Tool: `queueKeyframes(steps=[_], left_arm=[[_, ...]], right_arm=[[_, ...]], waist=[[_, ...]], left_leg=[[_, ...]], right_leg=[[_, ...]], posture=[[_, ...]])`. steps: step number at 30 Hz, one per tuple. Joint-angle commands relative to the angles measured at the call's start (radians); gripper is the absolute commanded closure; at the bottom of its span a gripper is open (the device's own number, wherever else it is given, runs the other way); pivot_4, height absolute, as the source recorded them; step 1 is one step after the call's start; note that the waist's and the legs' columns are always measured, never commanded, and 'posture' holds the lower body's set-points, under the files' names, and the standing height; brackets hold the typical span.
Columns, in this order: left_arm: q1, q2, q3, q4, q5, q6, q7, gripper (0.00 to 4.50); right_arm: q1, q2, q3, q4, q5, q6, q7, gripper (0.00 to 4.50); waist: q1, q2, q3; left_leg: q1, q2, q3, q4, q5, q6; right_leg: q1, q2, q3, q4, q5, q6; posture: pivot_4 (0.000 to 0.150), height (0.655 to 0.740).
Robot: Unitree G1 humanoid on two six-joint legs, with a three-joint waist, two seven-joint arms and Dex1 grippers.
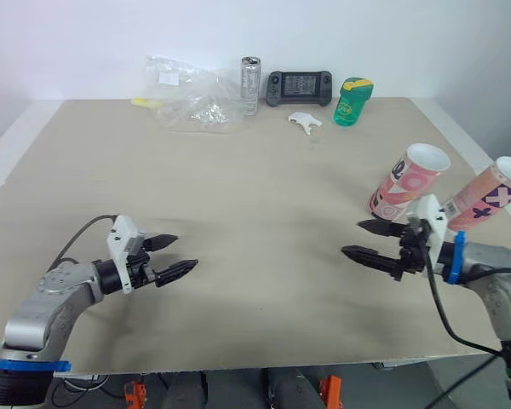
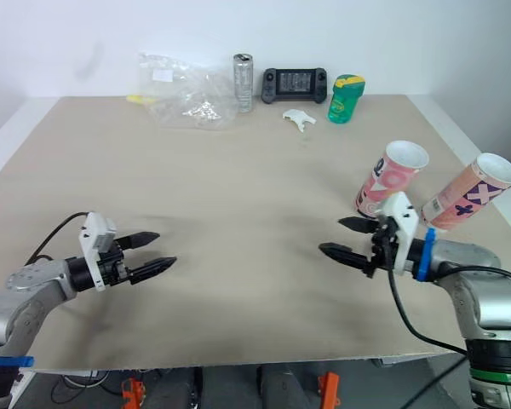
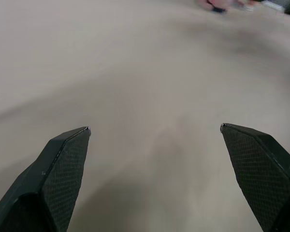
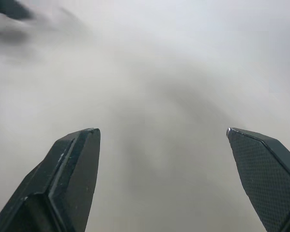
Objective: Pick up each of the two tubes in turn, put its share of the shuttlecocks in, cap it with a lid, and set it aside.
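- Left gripper (image 1: 186, 252): near left of the table (image 1: 255, 196), low over the board; both black fingers spread wide, nothing held.
- Right gripper (image 1: 351, 238): near right, pointing inward toward its counterpart; fingers likewise parted wide, empty.
- Pink tube (image 1: 404, 183): right side of the table, just behind the right gripper, upright, its open white mouth facing up.
- Second pink tube (image 1: 485, 196): beside the first at the right edge, also upright, mouth open.
- Clear plastic bag (image 1: 192, 98): far left-centre, crumpled; contents cannot be told.
- Silver can (image 1: 250, 85): upright, just beside the bag.
- Handheld console (image 1: 300, 88): far edge, centre.
- Green container (image 1: 353, 100): upright, near the console.
- Small white object (image 1: 305, 121): in front of the console.
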Motion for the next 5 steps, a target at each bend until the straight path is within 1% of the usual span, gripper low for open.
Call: queueKeyframes(steps=[1,5], left_arm=[[0.024,-0.007,0.044,-0.036,-0.015,-0.009,0.02,0.0],[0.039,-0.014,0.049,-0.04,-0.013,-0.018,0.026,0.0]], right_arm=[[-0.025,0.018,0.028,-0.061,0.024,0.006,-0.002,0.03],[-0.023,0.045,0.097,-0.067,-0.004,-0.01,-0.002,0.03]], waist=[[0.002,0.0,0.0],[0.002,0.0,0.0]], left_leg=[[0.0,0.0,0.001,0.0,0.0,0.0],[0.0,0.0,0.002,0.0,0.0,0.0]], right_leg=[[0.0,0.0,0.001,0.0,0.0,0.0],[-0.001,0.0,0.002,0.0,0.0,0.001]], posture=[[0.15,0.7236],[0.15,0.7236]])
